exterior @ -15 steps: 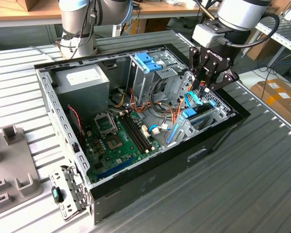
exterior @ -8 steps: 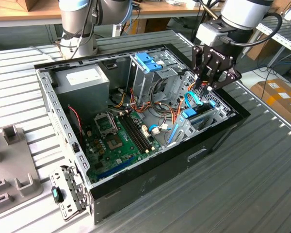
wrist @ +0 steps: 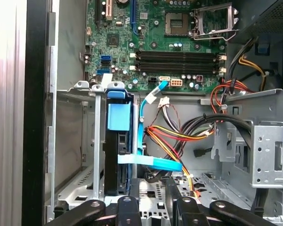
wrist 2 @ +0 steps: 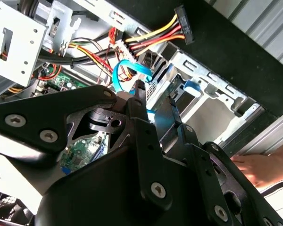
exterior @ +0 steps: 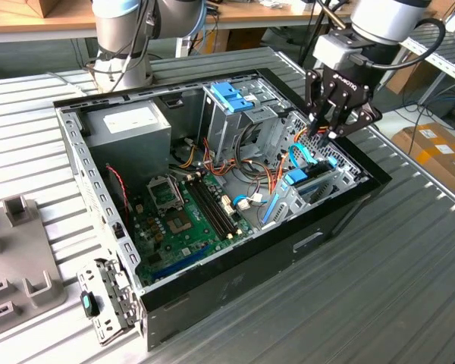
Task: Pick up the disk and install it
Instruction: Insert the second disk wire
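Ribbed metal forms the desk (exterior: 409, 273) carrying an open black computer case (exterior: 235, 265), side panel off. Inside lie the green motherboard (exterior: 186, 220), a grey power supply (exterior: 129, 129) and a tall metal cage topped by a blue plastic bracket (exterior: 231, 96). At the exterior view's right end of the case, the disk (exterior: 312, 180) stands on edge in the metal drive bay; in the first wrist view the disk (wrist: 117, 150) shows its blue rail beside a blue flat cable (wrist: 148, 136) and a bundle of coloured wires. Directly above the bay hangs the black claw (exterior: 324, 133), near the disk but apart from it; its fingers are slightly spread, not pressed together. In the second wrist view a person's hand (wrist 2: 264, 167) rests beyond the case wall.
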### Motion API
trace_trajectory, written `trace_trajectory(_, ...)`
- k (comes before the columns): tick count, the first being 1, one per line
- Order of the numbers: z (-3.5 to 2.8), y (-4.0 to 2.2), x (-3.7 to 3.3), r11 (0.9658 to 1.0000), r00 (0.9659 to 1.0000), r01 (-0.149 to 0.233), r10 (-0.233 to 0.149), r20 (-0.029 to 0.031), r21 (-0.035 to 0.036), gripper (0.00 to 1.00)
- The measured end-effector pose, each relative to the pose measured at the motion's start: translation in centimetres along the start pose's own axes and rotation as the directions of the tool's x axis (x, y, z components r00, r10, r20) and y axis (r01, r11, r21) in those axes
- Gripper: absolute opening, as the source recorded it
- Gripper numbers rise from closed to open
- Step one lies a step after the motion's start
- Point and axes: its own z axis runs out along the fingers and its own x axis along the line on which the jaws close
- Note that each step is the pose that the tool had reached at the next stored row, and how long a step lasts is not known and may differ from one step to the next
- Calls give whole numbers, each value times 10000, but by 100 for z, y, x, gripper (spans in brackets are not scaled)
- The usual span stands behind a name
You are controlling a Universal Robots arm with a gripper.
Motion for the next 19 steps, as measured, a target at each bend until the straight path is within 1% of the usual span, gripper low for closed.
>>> trace_trajectory(10,0,-5,-2,10000,10000,19,-19,0,0,36)
trace_trajectory(19,0,-5,-5,9988,9988,486,-486,-6,12,36)
